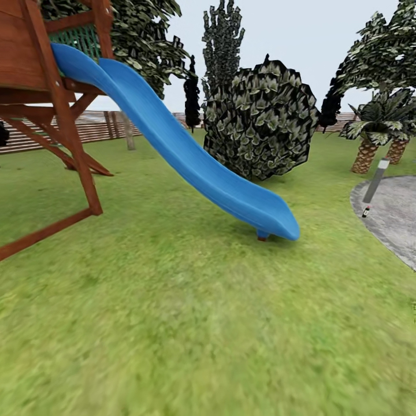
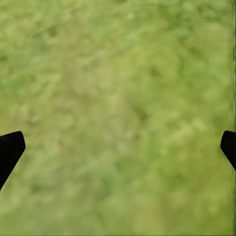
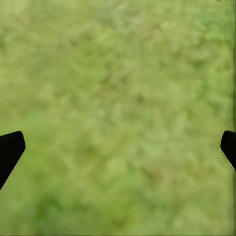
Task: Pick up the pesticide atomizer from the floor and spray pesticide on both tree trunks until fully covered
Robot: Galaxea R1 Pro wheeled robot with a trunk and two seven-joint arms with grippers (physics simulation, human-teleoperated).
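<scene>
From the head camera I see open lawn (image 1: 190, 323) in front of me; a blue slide (image 1: 190, 156) runs down from a reddish wooden play frame (image 1: 55, 110) at the left and ends on the grass near the middle of the picture; behind its lower end stands a big round dark bush (image 1: 263, 118), and behind that a narrow dark conifer (image 1: 221, 46). At the far right edge lies the grey paved floor (image 1: 398, 222) with its kerb edge against the grass; the pesticide atomizer (image 1: 366, 211) stands upright on it just inside that kerb, a tiny dark bottle with a red tip; just beside it a grey bollard lamp (image 1: 377, 179) leans up at a tilt. Beyond the paving stand two short palms (image 1: 378, 130) with scaly trunks; a slatted fence (image 1: 63, 130) runs along the back, and one thin pale tree trunk (image 1: 128, 132) stands in front of it, well apart from the atomizer.

In the left wrist camera I see the left gripper (image 2: 118, 150) with its two dark fingertips (image 2: 10, 150) at opposite edges of the frame, spread wide with nothing between them but blurred grass; the right gripper (image 3: 118, 150) looks the same, fingertips (image 3: 10, 150) wide apart over grass, holding nothing.
</scene>
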